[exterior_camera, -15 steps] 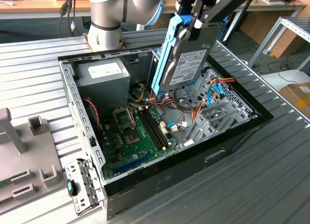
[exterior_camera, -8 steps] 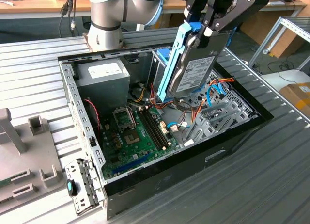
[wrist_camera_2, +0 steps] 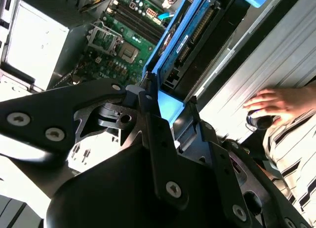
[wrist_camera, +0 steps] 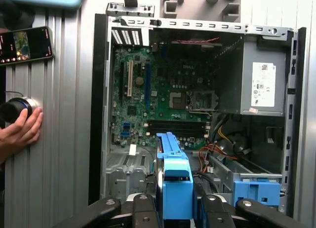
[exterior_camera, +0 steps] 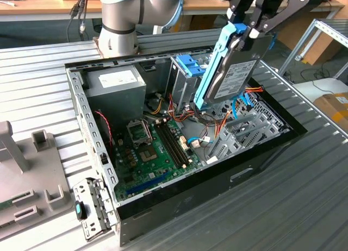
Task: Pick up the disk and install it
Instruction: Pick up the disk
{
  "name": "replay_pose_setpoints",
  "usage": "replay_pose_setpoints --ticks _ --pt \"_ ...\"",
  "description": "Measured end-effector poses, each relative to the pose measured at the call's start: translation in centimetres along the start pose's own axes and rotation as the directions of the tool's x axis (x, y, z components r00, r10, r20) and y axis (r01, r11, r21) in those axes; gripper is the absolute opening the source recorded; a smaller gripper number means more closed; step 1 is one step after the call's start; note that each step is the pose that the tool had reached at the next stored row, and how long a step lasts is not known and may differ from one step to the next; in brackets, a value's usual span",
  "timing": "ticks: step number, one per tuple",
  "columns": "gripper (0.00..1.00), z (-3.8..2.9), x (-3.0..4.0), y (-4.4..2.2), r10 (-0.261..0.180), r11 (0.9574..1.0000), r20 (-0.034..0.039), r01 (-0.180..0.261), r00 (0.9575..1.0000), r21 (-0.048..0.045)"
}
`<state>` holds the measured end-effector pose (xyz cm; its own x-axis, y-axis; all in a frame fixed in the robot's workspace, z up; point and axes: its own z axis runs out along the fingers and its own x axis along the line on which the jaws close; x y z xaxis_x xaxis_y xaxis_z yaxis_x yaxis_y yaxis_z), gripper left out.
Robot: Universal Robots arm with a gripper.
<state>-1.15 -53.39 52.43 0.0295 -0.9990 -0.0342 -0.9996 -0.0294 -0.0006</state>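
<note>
Ribbed metal worktop carries an open computer case. Fingers pinch the disk by its top end; it hangs tilted just below them, over the case's open interior.

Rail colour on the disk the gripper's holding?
Bright blue rails on the disk; clearest in the exterior view.

One disk, one open computer case, one phone.
</note>
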Motion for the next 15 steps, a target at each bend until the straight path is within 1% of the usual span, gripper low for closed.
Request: replay_pose_setpoints --ticks 2,4,6,7,8,11,12,13,14,15 --pt "0.36 -0.01 0.09 -0.45 0.0 1.0 -0.0001 0.0 1.0 0.0" --pt "0.36 -0.01 0.38 -0.84 0.0 1.0 -0.0001 0.0 1.0 0.0" --pt "0.36 -0.02 1.21 -1.35 0.0 1.0 0.0001 0.0 1.0 0.0001" --pt "0.36 -0.03 1.43 -1.44 0.0 1.0 0.0 0.0 1.0 0.0" --pt "0.36 -0.04 1.5 -1.46 0.0 1.0 -0.0001 0.0 1.0 0.0" --pt "0.36 -0.04 1.55 -1.46 0.0 1.0 -0.0001 0.0 1.0 0.0" --pt "0.36 -0.05 1.86 -1.46 0.0 1.0 -0.0001 0.0 1.0 0.0" --pt "0.36 -0.06 2.54 -1.47 0.0 1.0 0.0002 0.0 1.0 0.0001" --pt "0.36 -0.1 3.03 -1.47 0.0 1.0 -0.0003 0.0 1.0 -0.0001" --pt "0.36 -0.03 3.22 -1.47 0.0 1.0 0.0002 0.0 1.0 0.0001"
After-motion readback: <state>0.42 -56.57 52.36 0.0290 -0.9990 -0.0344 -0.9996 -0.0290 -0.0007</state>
